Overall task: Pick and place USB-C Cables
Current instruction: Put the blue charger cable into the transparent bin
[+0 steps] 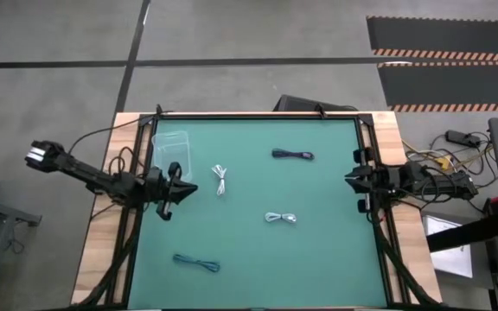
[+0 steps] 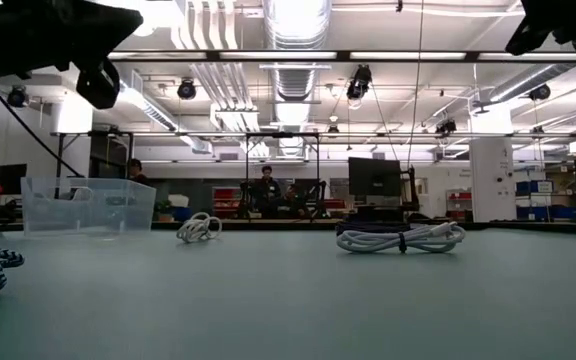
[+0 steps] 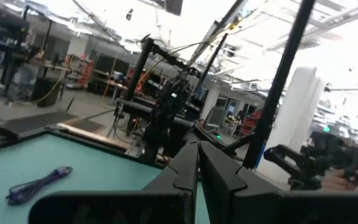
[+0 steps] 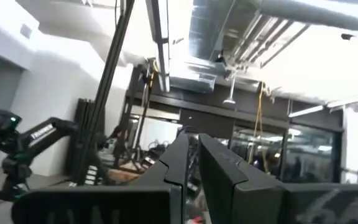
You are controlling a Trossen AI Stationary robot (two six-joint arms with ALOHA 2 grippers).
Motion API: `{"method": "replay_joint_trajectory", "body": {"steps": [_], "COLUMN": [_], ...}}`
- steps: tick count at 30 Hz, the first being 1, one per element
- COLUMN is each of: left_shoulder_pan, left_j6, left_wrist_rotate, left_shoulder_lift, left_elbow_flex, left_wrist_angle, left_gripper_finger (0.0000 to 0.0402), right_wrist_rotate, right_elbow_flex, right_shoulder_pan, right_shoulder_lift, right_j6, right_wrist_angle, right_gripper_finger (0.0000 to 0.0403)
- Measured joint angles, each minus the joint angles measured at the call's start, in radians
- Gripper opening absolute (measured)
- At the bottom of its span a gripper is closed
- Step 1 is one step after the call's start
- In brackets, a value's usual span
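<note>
Four thin bundled cables on the green surface: black cable [image 1: 293, 155] toward the far edge and teal cable [image 1: 196, 263] near the front edge, both lying crosswise; white cable [image 1: 221, 179] pointing front-to-back; silvery-blue cable [image 1: 281, 218] crosswise mid-surface. Left gripper [image 1: 182, 188] at the left edge, right gripper [image 1: 350, 179] at the right, fingers clenched, empty.

One piece of lettering can be made out: white capitals, apparently "TROSSEN", are printed along the dark link of the other arm [image 4: 45, 132] seen in the right wrist view. No other text, label, number or sign can be read in any view.
</note>
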Motion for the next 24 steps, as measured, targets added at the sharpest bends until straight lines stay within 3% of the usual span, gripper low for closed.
{"method": "replay_joint_trajectory", "body": {"steps": [9, 16, 24], "left_shoulder_pan": [0.000, 0.000, 0.000], "left_j6": [-0.197, -0.353, -0.617], "left_wrist_rotate": [-0.019, -0.026, 0.039], "left_shoulder_lift": [0.112, 0.170, 0.217], "left_elbow_flex": [0.086, 0.205, 0.370], "left_wrist_angle": [-0.136, -0.457, -0.957], "left_gripper_finger": [0.0001, 0.0001, 0.0001], "right_wrist_rotate": [0.011, 0.012, 0.011], "right_elbow_flex": [0.000, 0.000, 0.000], "right_shoulder_pan": [0.000, 0.000, 0.000], "right_shoulder_lift": [-0.001, -0.001, -0.001], "right_j6": [-0.088, -0.098, -0.082], "right_wrist_angle": [0.039, 0.060, 0.059], "right_gripper_finger": [0.0027, 0.0027, 0.0027]}}
